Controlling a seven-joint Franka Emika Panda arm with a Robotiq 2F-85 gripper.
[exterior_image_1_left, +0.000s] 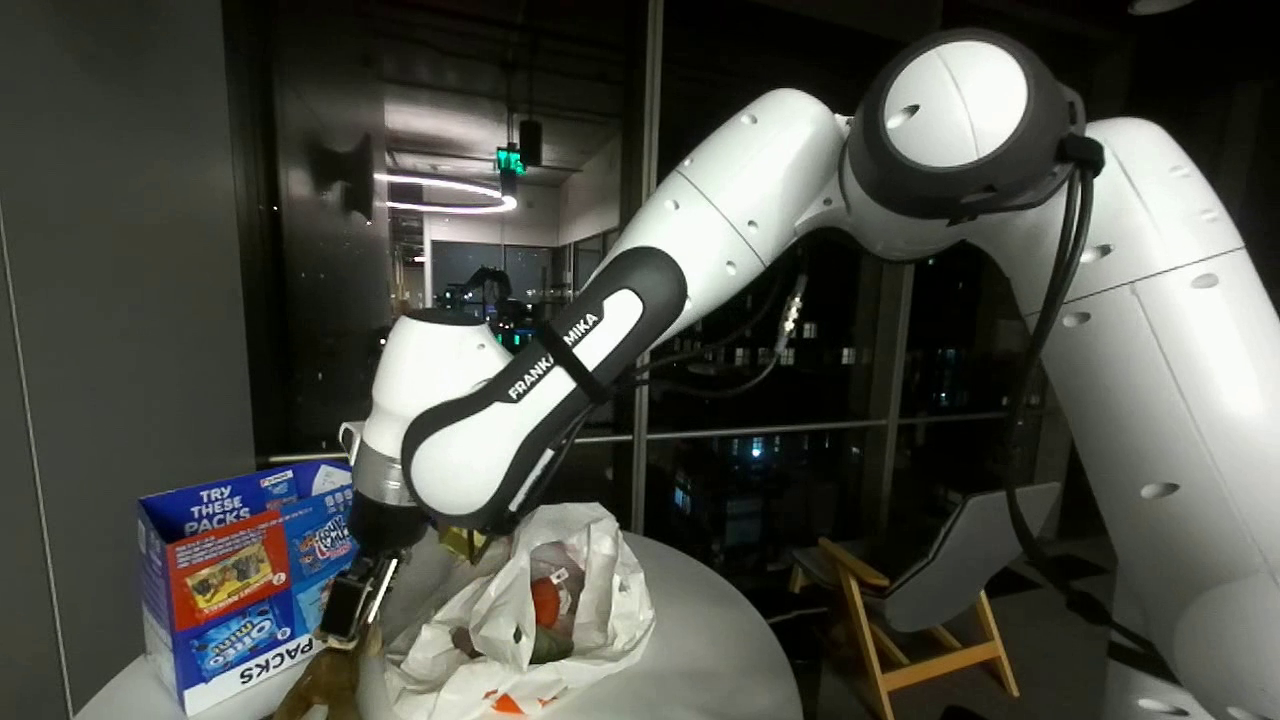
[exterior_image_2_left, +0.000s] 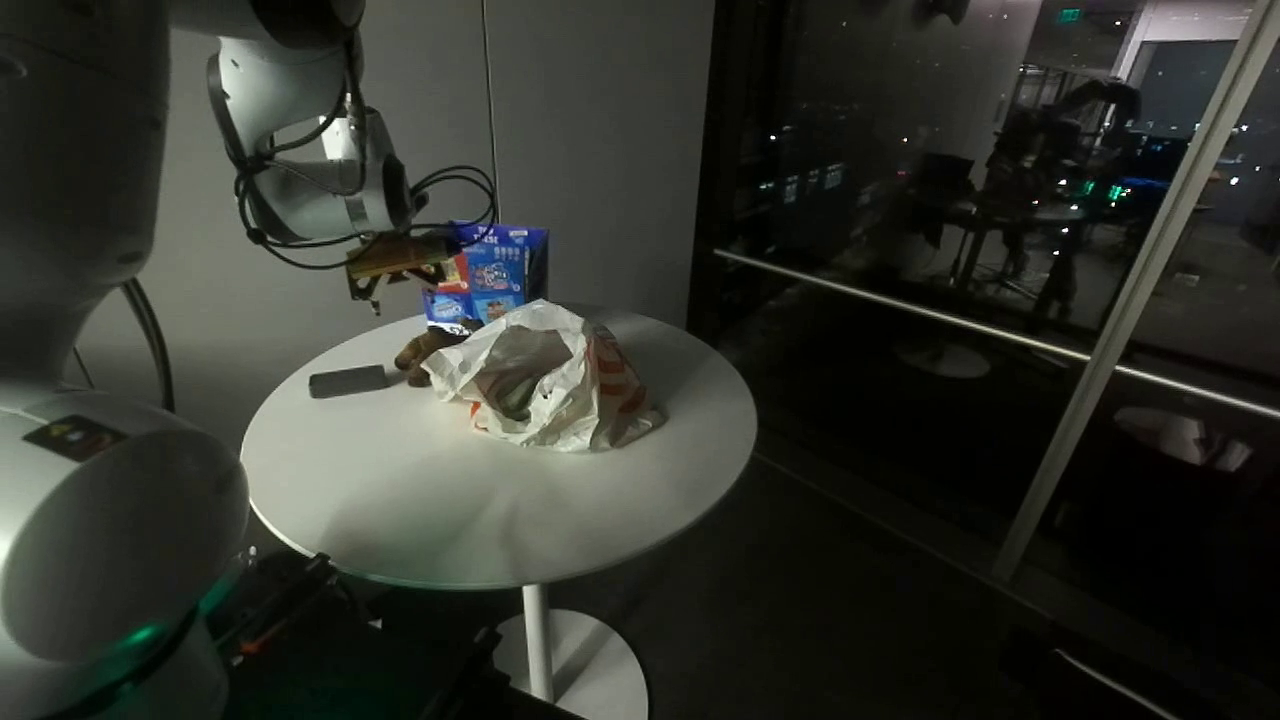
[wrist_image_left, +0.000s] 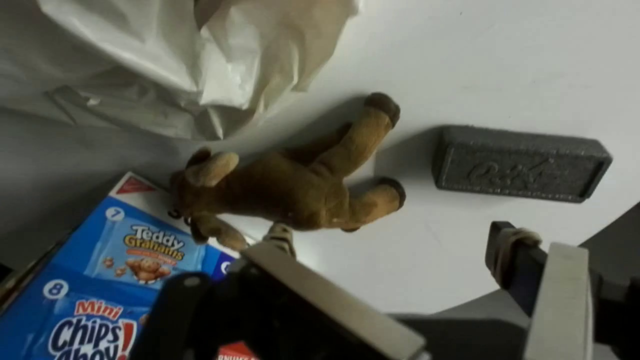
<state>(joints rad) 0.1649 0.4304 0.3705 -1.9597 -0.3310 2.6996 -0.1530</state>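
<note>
Currently, round white table (exterior_image_2_left: 410, 485), crumpled white bag (exterior_image_2_left: 580, 390) inside its rim, blue snack box (exterior_image_2_left: 492, 272) upright at the wall-side edge, gripper (wrist_image_left: 392, 239) overhead, jaws wide apart, brown plush animal (wrist_image_left: 272, 190) lying near that edge, between box and dark grey block (wrist_image_left: 520, 165).

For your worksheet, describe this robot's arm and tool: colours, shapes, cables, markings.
The arm has rounded white segments, dark grey trim and white "FRANKA" and "MIKA" lettering split by a black strap. Black cables run along it. The tool has black fingers with pale strips and beige bands.
</note>
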